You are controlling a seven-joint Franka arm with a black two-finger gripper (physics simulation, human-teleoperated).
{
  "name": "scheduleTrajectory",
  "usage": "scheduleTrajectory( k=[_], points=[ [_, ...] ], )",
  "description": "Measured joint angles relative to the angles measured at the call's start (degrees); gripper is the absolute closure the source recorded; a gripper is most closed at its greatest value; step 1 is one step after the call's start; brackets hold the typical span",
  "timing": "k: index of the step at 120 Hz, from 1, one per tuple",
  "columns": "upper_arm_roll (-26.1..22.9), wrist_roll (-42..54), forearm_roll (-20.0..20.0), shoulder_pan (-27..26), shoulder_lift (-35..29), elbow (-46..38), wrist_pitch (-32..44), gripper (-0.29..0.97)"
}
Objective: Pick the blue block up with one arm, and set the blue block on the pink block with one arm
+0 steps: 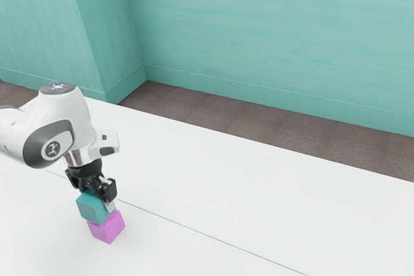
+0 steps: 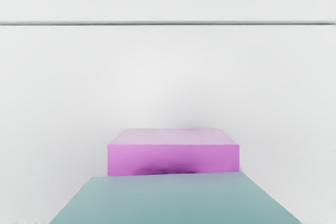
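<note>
Exterior view, left edge of frame: arm (image 1: 55, 135) cut off. Wrist view: blue block (image 2: 176, 200) cropped by edge, covers pink block (image 2: 173, 156) near base.

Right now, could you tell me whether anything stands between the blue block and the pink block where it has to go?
Nothing visible does. The claw holds the blue block directly over the pink block, low enough that I cannot tell whether they already touch.

The place looks like a bare test room of a robot lab, not a home. A white robot arm (image 1: 45, 137) reaches over a wide white table (image 1: 259, 185). Beyond the table runs a strip of brown floor (image 1: 291, 127), and behind it stand plain teal walls (image 1: 272, 30).
</note>
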Motion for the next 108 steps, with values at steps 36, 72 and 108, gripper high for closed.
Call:
scheduleTrajectory(
  k=[36,72,108],
  points=[
    [-1.35,-1.25,0.09,0.00,-0.85,-0.98,0.36,0.32],
    [-1.33,-2.05,0.07,0.00,-0.48,-0.99,1.26,0.32],
    [-1.19,-2.59,-0.06,0.00,1.27,-0.36,2.94,0.32]
  ],
)
